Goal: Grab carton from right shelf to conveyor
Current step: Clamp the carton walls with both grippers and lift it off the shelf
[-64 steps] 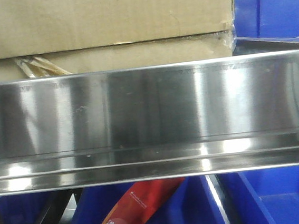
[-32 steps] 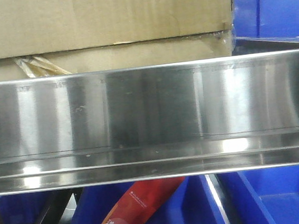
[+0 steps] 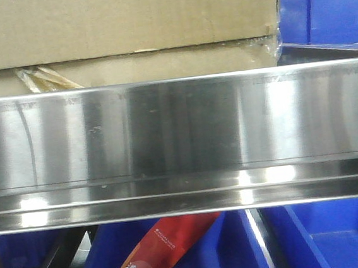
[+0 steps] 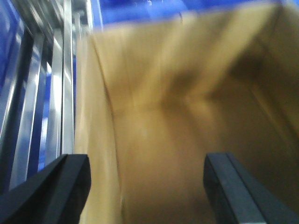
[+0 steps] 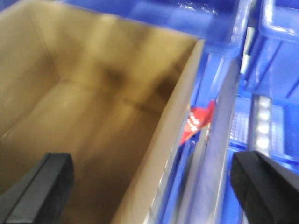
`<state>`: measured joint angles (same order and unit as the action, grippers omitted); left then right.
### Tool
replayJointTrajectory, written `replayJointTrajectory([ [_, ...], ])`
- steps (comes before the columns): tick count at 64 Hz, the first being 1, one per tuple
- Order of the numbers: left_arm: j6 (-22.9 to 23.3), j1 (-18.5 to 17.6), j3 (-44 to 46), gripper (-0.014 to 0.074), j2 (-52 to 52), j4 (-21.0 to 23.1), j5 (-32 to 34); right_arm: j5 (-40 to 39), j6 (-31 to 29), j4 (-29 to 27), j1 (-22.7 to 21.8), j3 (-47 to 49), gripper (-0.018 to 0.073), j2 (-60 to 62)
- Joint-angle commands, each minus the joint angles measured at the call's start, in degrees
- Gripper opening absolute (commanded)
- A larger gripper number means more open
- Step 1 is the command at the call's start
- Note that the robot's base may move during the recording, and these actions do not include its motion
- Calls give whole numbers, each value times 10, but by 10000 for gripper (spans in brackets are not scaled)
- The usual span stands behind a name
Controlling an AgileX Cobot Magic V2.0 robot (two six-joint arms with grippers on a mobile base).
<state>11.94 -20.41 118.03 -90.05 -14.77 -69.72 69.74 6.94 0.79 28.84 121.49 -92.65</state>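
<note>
The carton [image 3: 123, 19] is a plain brown cardboard box on the steel shelf [image 3: 178, 128], its lower band showing just above the rail. From above it is open-topped and empty. In the left wrist view my left gripper [image 4: 145, 186] is open, straddling the carton [image 4: 159, 116] wall: one finger outside over the rack [image 4: 65, 93], the other inside. My right gripper [image 5: 154, 186] is open too, astride the opposite wall of the carton [image 5: 93, 93], with one finger inside and one over the shelf rail [image 5: 219, 140]. The conveyor is out of view.
Blue plastic bins [image 3: 325, 6] stand right of the carton, and more blue bins [image 3: 335, 239] sit below the rail. A red printed packet [image 3: 165, 249] lies under the shelf, and the same packet [image 5: 198, 122] shows beside the carton wall. A blue bin [image 5: 280, 70] is close on the right.
Only the reflections on the steel rail shift slightly. The carton and the shelf stay where they were.
</note>
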Motion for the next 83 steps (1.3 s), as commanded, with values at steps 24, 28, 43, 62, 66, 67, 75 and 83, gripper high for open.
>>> replayJointTrajectory([
  [24, -30, 117, 23, 414, -102, 83, -2, 2, 41, 9, -20, 59, 568, -126],
  [28, -31, 117, 23, 414, -113, 83, -2, 2, 41, 9, -26, 59, 568, -137],
  [43, -39, 117, 23, 412, -139, 83, -2, 2, 41, 2, -29, 59, 521, -169],
  [62, -39, 118, 12, 20, -151, 89, -2, 2, 41, 8, -31, 58, -81, -170],
  [66, -39, 118, 9, -29, -154, 94, -2, 2, 41, 10, -31, 58, -64, -170],
  [67, -39, 118, 9, -16, -155, 95, -2, 2, 41, 10, -31, 58, -66, -170],
  [75, -39, 118, 8, -18, -150, 97, -2, 2, 41, 10, -31, 58, -69, -160],
  [83, -39, 118, 8, -18, -121, 111, -2, 2, 41, 10, -31, 58, -69, -131],
])
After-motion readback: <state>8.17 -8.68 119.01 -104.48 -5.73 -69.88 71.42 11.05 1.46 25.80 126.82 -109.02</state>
